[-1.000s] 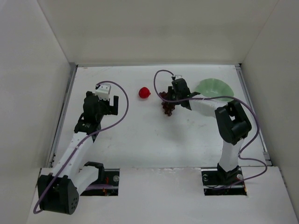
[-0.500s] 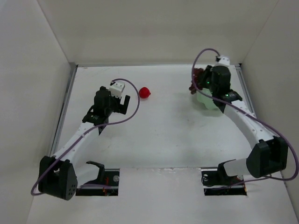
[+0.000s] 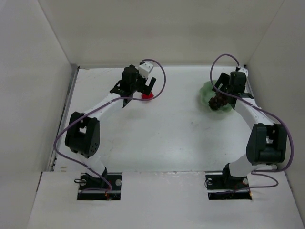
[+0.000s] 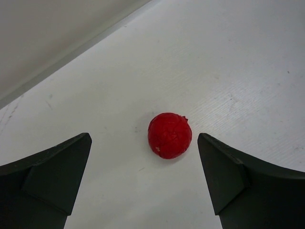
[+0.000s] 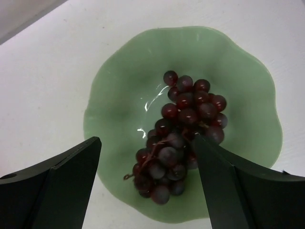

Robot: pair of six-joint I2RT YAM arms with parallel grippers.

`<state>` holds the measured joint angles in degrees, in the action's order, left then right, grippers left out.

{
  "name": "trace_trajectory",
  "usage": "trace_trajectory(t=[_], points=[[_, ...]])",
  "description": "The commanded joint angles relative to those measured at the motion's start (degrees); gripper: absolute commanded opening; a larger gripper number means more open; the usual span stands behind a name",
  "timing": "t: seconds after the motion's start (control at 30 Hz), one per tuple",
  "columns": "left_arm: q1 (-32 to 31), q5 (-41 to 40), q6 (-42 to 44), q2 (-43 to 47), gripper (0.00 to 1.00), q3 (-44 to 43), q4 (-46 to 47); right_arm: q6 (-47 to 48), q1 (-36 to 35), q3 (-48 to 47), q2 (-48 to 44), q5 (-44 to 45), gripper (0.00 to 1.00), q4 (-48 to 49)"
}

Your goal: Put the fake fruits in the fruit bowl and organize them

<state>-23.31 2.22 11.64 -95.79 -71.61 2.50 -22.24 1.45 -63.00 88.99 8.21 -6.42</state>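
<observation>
Left pincer (image 4: 144,143) is hanging wide open over the red fruit (image 4: 169,135), its two dark fingers standing either side of the fruit and touching nothing. Half a second ago this arm was sitting well to the left of the fruit, so it is now reaching across to the upper middle-left of the overhead view. The fruit itself is lying where it lay before, alone on the white table (image 3: 162,138) and well apart from the bowl. Over at the upper right, the green bowl (image 5: 119,95) is now holding the grapes (image 5: 183,114), which are resting loose across its middle and lower part, inside the wavy rim. A second ago they were being carried from the centre of the table. The right pincer (image 5: 147,140) is hovering above them with its fingers spread and gripping nothing, so the release looks finished. By my reading, one fruit is now sitting in place and one is waiting. The left arm seems to be lining up for the pick, and it is facing a long carry across to the bowl.
</observation>
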Motion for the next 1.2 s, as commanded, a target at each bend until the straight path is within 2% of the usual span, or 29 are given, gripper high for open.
trace_trajectory(t=[0.0,0.3,0.67,0.9,0.97,1.03,1.17], points=[[-0.90,0.59,0.14,-4.57,1.00,-5.10,2.16,-0.96,0.17,0.33,-5.40,-2.76,0.88,3.87],[-1.60,1.56,-1.00,-17.49,1.00,-14.95,1.63,-0.35,0.18,7.36,-14.01,-2.50,0.91,3.78],[-0.72,7.89,-2.23,-20.75,1.00,-12.85,-3.64,-0.26,-0.70,12.64,-22.72,-2.32,0.95,3.95],[-0.20,7.45,-1.10,-22.77,0.93,-13.29,-5.75,0.35,-0.70,13.25,-25.00,-2.32,0.96,3.87],[0.24,7.36,-0.57,-23.04,0.90,-13.29,-5.75,0.44,-0.70,13.69,-25.27,-2.32,0.96,3.87],[0.42,7.36,-0.04,-23.21,0.82,-13.46,-5.75,0.27,-0.70,14.13,-25.53,-2.32,0.96,3.95],[-0.20,7.80,1.54,-21.99,0.60,-12.94,-5.75,0.18,-0.70,14.92,-26.85,-2.32,0.96,4.13]])
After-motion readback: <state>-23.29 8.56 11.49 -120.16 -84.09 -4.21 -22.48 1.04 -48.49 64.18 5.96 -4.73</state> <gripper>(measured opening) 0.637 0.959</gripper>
